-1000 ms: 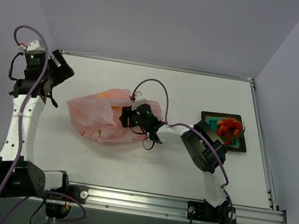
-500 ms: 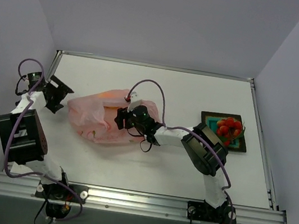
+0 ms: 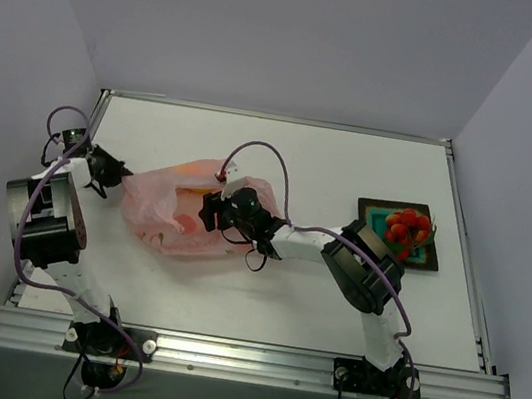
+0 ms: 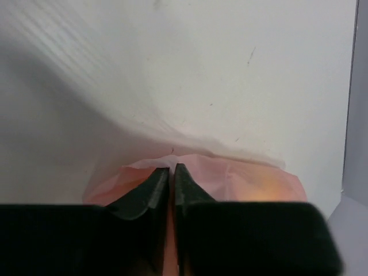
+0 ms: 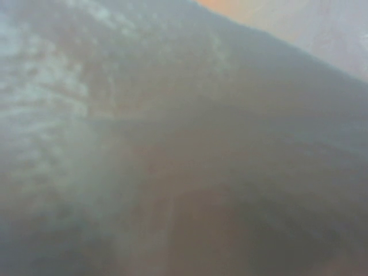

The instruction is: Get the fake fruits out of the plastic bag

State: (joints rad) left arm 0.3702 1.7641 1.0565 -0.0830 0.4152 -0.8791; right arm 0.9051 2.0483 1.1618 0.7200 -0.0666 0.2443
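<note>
Holding: the left gripper (image 4: pixel 171 172) has its jaws drawn almost together, with the pink film of the plastic bag (image 3: pixel 158 211) pinched at their tips. This is clear in the left wrist view.
Bag position: left of centre on the table (image 3: pixel 331 169), lying flat and crumpled.
Bag long axis: runs left to right across the top view.
Key relation: the left gripper sits at the bag's far left end, and the right gripper's jaws are over the middle. The bag's left half lies between them.
Nearer arm: the left arm for the left end, the right arm for the contents.
Right tool state: part open. The jaws show from above, and the right wrist view shows only blurred pink-grey plastic.
Fruit in the bag: an orange fruit (image 3: pixel 193 169) glows through the film near the upper edge. Other pieces are too faint to name.
Fruit out: the red berries (image 3: pixel 409 225) rest on the tray (image 3: pixel 428 263), at the right of the frame, well apart from the bag.
Judgement: the task is partly done. The next move probably depends on the left pinch anchoring the bag while the right arm works inside.
Risk: the thin film may slip from the pinch.
</note>
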